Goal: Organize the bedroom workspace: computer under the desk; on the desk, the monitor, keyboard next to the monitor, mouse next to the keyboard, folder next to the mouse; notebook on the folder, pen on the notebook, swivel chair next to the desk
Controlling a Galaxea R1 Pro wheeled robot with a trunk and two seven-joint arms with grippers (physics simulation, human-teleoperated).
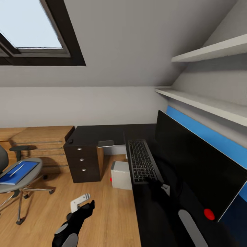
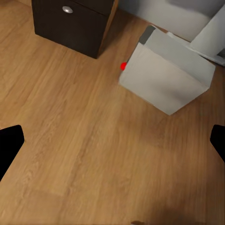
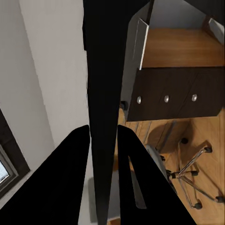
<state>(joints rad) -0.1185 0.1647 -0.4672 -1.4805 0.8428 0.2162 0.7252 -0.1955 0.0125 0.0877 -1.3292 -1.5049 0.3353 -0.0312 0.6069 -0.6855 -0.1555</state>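
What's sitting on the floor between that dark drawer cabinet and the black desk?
The computer, a light grey tower with a small red light, stands on the wooden floor between the drawer cabinet and the desk, as the head view shows.

Attic bedroom, seemingly — skylight (image 1: pixel 32 29), sloped ceiling, desk (image 1: pixel 103 133).

My large black flat monitor (image 1: pixel 192 161) runs off the head view at four o'clock. The light grey tower computer (image 1: pixel 121 175) hides partly behind the glossy black desk (image 1: pixel 151 212). At nine o'clock the grey padded swivel chair (image 1: pixel 24 171) is cut off.
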